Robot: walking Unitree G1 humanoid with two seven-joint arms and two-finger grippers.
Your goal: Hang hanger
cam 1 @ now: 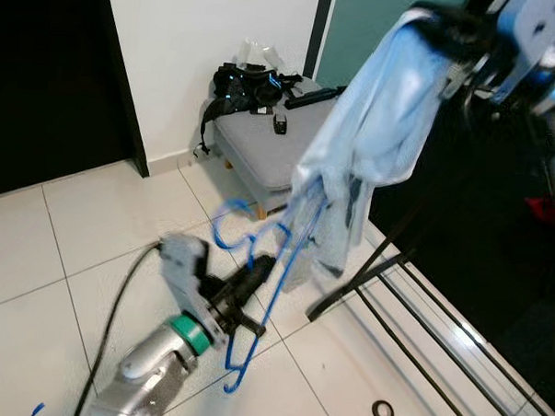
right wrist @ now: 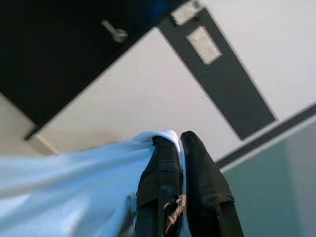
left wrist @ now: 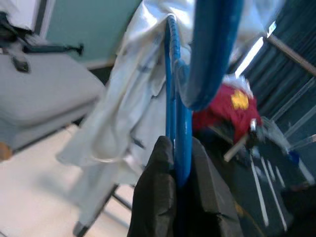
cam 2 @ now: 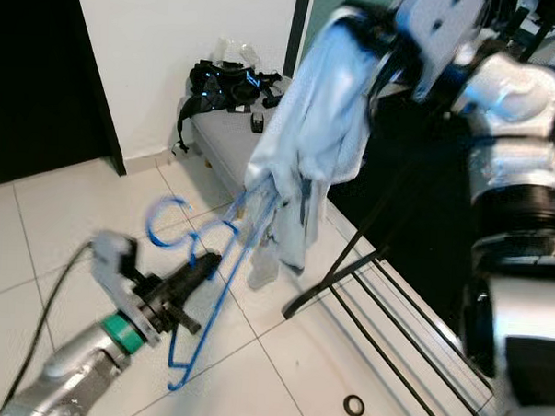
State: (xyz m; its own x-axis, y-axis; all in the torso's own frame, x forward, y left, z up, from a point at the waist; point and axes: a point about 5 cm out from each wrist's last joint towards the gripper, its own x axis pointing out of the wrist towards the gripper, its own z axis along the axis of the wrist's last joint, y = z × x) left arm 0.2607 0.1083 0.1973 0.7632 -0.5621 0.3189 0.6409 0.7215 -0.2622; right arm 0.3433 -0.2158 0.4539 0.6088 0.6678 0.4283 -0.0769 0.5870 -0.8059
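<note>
- The left gripper (cam 1: pixel 256 279) is clenched on the blue hanger (cam 1: pixel 260 290), its black fingers (left wrist: pixel 158 197) pinching the thin blue bar between them, as the left wrist view shows.
- From that grip the hanger hangs low over the tiled floor (cam 1: pixel 54 254). It sits beside the foot of the black drying rack (cam 1: pixel 395 268), on the side towards the grey bench (cam 1: pixel 262 143).
- Its long axis runs steeply, from a low tip near the floor up to an end caught inside the hem of the pale blue garment (cam 1: pixel 373 129). The hook curls away from the rack, towards the bench.
- Above the rack, the right gripper (cam 2: pixel 381 47) is closed on a fold of the garment and holds it up; the right wrist view shows cloth pinched between the two fingers.
- Judged from its thin section, the hanger is light and springy and may twist in a two-finger pinch. A hold near the neck under the hook should steady it best.
- The garment looks soft and limp, so it will likely sag and slide off a tilted shoulder.
- Motion blur smears the hanger's outline, but only one hanger is there.
</note>
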